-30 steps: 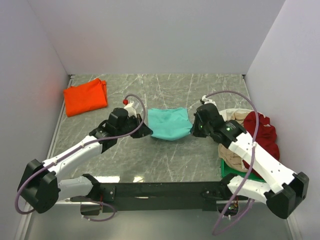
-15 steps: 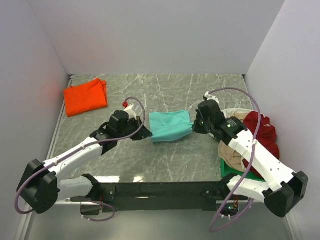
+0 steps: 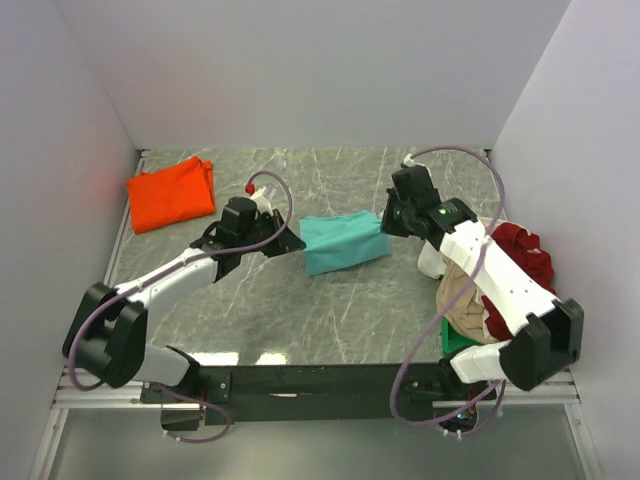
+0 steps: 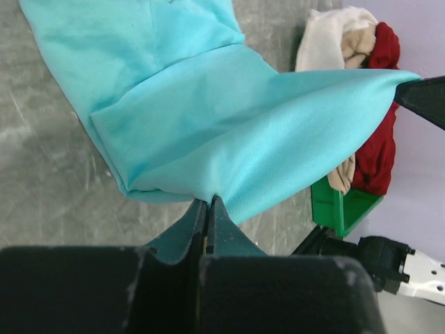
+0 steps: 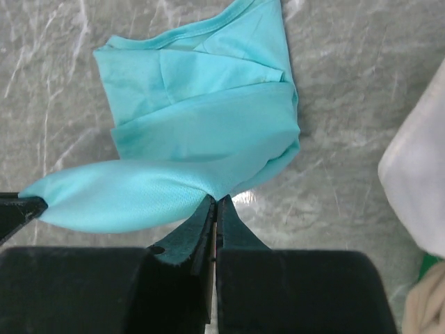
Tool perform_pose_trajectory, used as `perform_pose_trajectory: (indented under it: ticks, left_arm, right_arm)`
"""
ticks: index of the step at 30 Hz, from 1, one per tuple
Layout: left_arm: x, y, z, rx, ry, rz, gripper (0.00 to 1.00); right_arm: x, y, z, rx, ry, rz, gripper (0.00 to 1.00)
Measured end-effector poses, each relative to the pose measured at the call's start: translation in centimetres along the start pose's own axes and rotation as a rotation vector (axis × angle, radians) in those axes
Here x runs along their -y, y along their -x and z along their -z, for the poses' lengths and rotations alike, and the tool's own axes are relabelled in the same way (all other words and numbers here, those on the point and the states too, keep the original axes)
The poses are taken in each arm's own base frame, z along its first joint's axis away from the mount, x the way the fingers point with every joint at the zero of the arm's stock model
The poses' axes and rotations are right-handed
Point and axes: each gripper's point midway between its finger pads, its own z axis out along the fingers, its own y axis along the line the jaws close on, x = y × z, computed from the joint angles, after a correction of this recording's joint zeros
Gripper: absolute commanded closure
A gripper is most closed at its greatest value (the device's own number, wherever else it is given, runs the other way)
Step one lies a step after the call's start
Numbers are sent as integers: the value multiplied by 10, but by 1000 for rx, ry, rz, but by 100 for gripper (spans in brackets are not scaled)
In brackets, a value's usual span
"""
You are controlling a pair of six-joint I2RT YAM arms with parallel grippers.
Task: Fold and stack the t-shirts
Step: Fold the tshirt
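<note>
Teamwork mid-frame: we see left tool (image 3: 298, 243) and right tool (image 3: 384, 222) clamped on the teal t-shirt (image 3: 345, 242), its edge stretched between them, we judge for folding.

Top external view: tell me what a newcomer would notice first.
The teal t-shirt in the middle, stretched between the left hand and right hand, each shut on one end. A folded orange t-shirt lies far left; a heap of dark red, beige and white shirts sits at right.

Teal t-shirt (image 4: 229, 132) runs off the left wrist view's top, pinched hem lost inside the left pincer (image 4: 208, 203). At the table (image 3: 300, 312)'s right edge, the right arm (image 3: 490, 272) covers part of the shirt heap (image 3: 533, 262).
</note>
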Motion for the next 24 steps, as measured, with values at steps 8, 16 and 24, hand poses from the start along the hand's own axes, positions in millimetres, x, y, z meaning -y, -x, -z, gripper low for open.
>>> perform_pose_trajectory:
  ticks: [8, 16, 24]
  left_arm:
    - [-37, 24, -36, -43, 18, 67, 100]
    - [-72, 91, -89, -22, -11, 124, 8]
    - [-117, 134, -96, 73, 69, 163, 1]
  right_arm:
    - [-2, 24, -71, -81, -41, -6, 100]
    - [-10, 92, -145, -91, -25, -46, 21]
    - [7, 125, -167, -38, -13, -26, 13]
